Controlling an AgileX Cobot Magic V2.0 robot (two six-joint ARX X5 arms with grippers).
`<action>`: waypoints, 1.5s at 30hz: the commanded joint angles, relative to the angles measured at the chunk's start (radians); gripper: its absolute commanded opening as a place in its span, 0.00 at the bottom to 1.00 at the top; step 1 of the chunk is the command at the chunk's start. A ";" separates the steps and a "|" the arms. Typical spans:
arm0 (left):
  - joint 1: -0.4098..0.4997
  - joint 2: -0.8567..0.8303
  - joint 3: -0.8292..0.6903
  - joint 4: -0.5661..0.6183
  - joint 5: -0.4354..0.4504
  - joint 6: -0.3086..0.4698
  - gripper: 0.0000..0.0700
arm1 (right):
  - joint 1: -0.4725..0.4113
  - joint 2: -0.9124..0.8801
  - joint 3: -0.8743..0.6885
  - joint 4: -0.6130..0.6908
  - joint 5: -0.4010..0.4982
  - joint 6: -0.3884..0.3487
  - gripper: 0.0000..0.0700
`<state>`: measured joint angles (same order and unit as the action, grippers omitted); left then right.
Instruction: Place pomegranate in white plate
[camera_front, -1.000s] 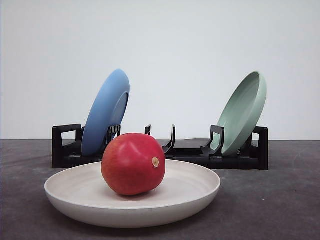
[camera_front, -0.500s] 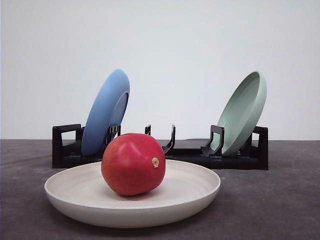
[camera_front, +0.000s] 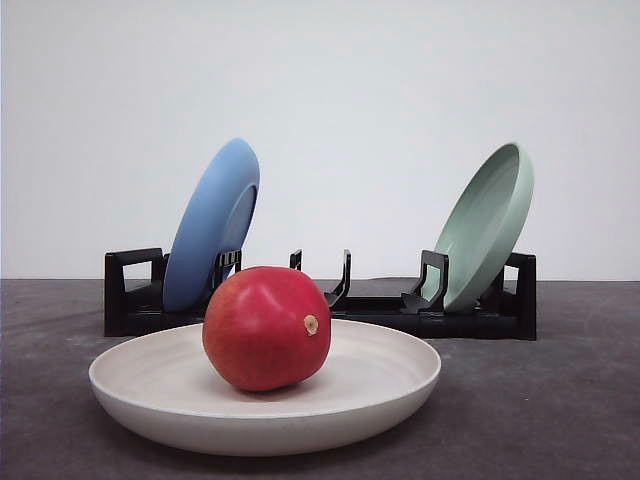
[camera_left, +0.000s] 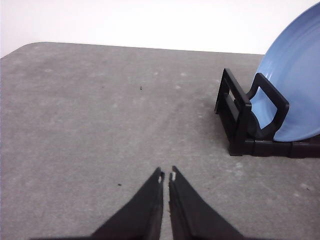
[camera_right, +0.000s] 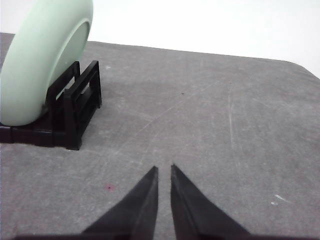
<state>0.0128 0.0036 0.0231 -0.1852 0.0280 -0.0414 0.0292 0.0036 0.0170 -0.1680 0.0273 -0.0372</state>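
The glossy red pomegranate (camera_front: 265, 325) rests inside the white plate (camera_front: 385, 378), left of the plate's middle, with its tan stem nub facing front right. The plate lies flat on the grey table near the front edge. My left gripper (camera_left: 166, 175) is shut and holds nothing; it hovers over bare table beside the rack's blue-plate end. With its fingers together and nothing between them, my right gripper (camera_right: 163, 168) hangs over bare table beside the rack's green-plate end. Neither gripper touches the fruit or the plate.
A black dish rack (camera_front: 380, 310) stands behind the white plate. A blue plate (camera_front: 212, 225) leans in its left end and a pale green plate (camera_front: 487, 225) in its right end. Grey tabletop stretches out on both sides of the rack.
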 joint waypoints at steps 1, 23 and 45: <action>0.001 -0.001 -0.011 -0.001 -0.003 0.010 0.00 | 0.000 0.000 -0.006 0.011 0.002 0.011 0.06; 0.001 -0.001 -0.011 -0.001 -0.003 0.010 0.00 | 0.000 0.000 -0.006 0.011 0.002 0.011 0.06; 0.001 -0.001 -0.011 -0.001 -0.003 0.010 0.00 | 0.000 0.000 -0.006 0.011 0.002 0.011 0.06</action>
<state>0.0128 0.0036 0.0231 -0.1852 0.0280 -0.0414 0.0292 0.0036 0.0170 -0.1680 0.0273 -0.0372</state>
